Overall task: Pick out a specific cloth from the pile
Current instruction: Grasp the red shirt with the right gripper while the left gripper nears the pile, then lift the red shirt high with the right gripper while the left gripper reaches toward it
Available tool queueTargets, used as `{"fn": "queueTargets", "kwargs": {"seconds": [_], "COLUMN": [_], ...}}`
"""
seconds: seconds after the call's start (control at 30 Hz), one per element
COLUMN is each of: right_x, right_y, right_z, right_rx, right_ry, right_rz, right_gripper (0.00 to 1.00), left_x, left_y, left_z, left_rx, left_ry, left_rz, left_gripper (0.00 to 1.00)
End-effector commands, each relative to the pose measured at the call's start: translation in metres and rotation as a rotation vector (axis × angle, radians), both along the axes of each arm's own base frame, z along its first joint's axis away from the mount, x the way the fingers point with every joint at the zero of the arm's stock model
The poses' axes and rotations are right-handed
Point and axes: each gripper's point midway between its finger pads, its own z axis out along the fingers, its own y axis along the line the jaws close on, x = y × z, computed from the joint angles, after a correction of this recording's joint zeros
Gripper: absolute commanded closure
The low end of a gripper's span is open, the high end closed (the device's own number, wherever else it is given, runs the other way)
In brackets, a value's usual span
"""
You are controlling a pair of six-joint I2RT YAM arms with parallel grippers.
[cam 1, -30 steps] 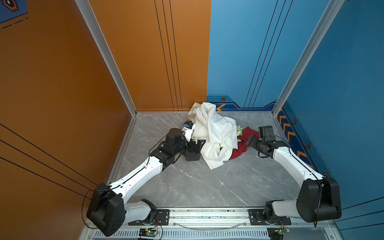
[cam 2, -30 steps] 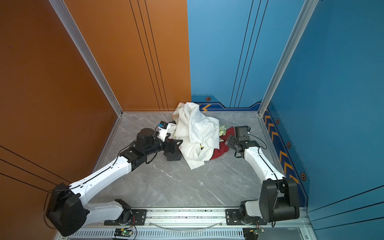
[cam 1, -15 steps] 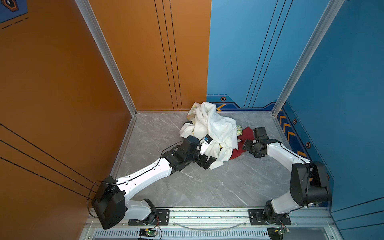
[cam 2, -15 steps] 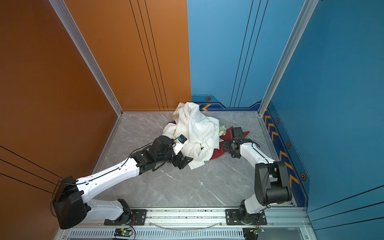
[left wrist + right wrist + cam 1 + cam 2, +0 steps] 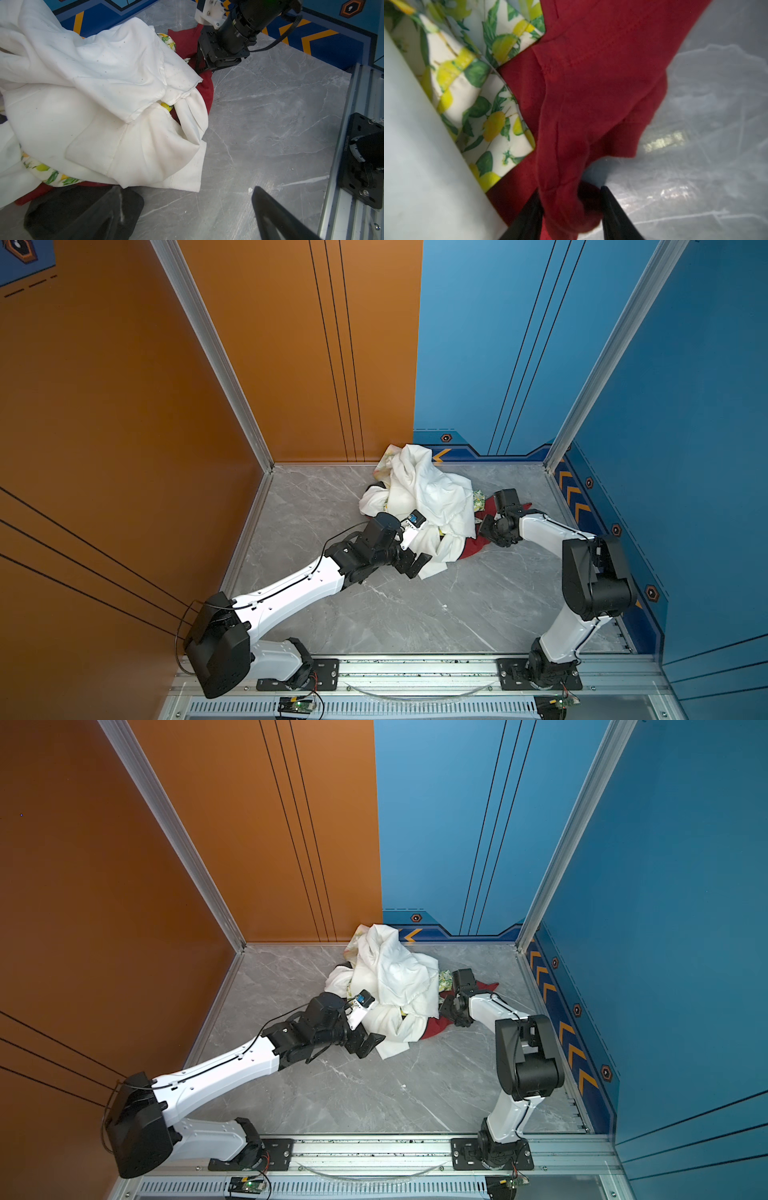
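Cloth, soft dark red, bunched in right hand

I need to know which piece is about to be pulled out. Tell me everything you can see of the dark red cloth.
The dark red cloth is plain, soft, slightly fuzzy-looking fabric with a stitched hem. It lies crumpled on the grey marbled table at the pile's right side, partly buried under the large white cloth and touching a lemon-print piece. A sizeable part of it shows. The right gripper pinches a bunched fold of it between its black fingers.
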Motion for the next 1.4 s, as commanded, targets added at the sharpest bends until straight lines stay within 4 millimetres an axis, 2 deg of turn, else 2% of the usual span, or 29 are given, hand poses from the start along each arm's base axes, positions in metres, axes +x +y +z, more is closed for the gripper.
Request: {"fn": "queueTargets", "kwargs": {"seconds": [0.0,0.03,0.07,0.2,0.4,0.63,0.9,1.1,1.27,1.37], "right_x": [0.011,0.013,0.015,0.027,0.043,0.059,0.088,0.093,0.085,0.075], "right_y": [0.005,0.003,0.0,-0.026,-0.056,-0.073,-0.047,-0.029,-0.022,-0.014], "right_z": [0.0,0.003,0.008,0.055,0.151,0.27,0.402,0.48,0.526,0.538], "right_rx": [0.017,0.013,0.007,-0.044,-0.11,-0.125,-0.093,-0.08,-0.058,-0.038], "right_ry": [-0.01,-0.017,-0.031,-0.132,-0.326,-0.583,-0.856,-1.022,-1.136,-1.165], "right_rz": [0.002,0.0,-0.007,-0.056,-0.14,-0.198,-0.14,-0.097,-0.068,-0.042], "right_gripper": [0.88,0.97,1.0,1.0,1.0,1.0,1.0,1.0,1.0,1.0], "left_x": [0.005,0.006,0.007,0.008,0.013,0.017,0.023,0.027,0.035,0.041], "left_y": [0.007,0.009,0.009,0.012,0.015,0.017,0.022,0.027,0.034,0.038], "left_z": [0.006,0.005,0.006,0.009,0.01,0.005,0.002,0.003,0.003,0.006], "left_rx": [0.015,0.019,0.017,0.01,-0.003,0.005,0.017,0.014,0.007,-0.011], "left_ry": [-0.035,-0.038,-0.042,-0.047,-0.041,-0.029,-0.03,-0.033,-0.026,-0.027], "left_rz": [0.026,0.031,0.036,0.045,0.062,0.078,0.101,0.123,0.15,0.172], "left_gripper": [0.02,0.02,0.02,0.02,0.02,0.02,0.02,0.02,0.02,0.02]}}
